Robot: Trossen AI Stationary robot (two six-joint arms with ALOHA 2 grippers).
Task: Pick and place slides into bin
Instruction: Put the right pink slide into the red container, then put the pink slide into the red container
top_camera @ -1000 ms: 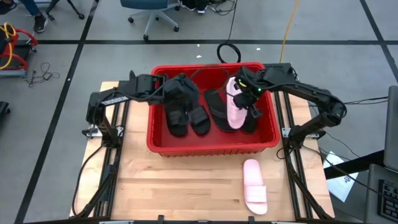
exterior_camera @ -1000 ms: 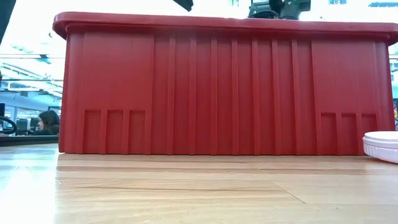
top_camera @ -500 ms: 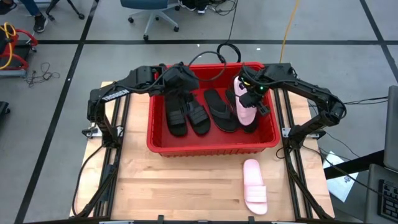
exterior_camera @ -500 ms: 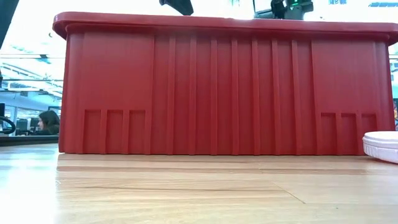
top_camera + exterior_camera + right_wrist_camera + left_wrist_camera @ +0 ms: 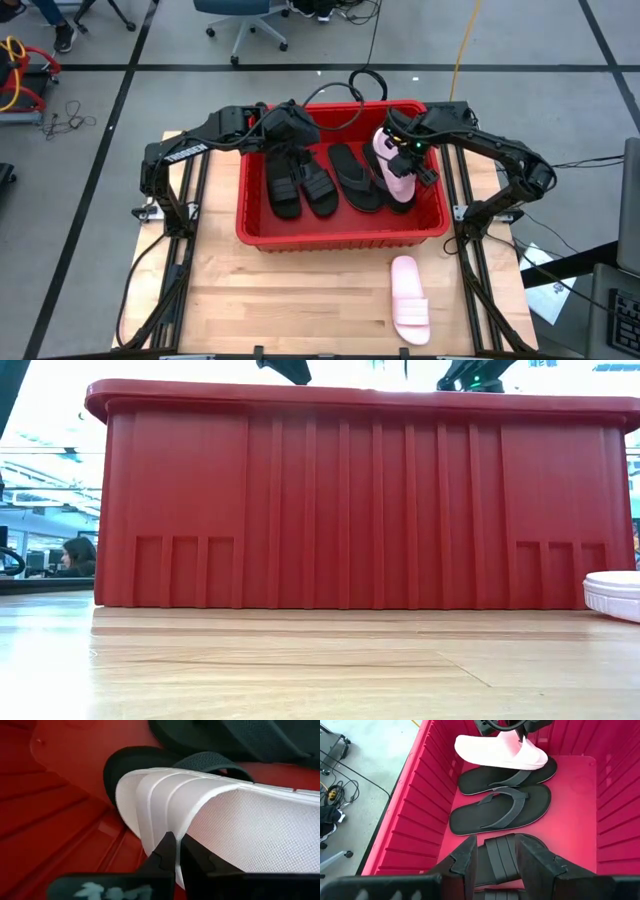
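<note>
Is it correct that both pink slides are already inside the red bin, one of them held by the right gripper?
Not quite. Only one pink slide is in the red bin, held by the right gripper. The high view shows the other pink slide lying on the wooden table in front of the bin.

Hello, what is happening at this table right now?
Two robot arms are putting sandals into the red bin. The right end effector is shut on a pink slide, holding it over the black flip-flops inside. The left end effector is open above the black slides, holding nothing. One more pink slide lies on the table outside the bin.
</note>
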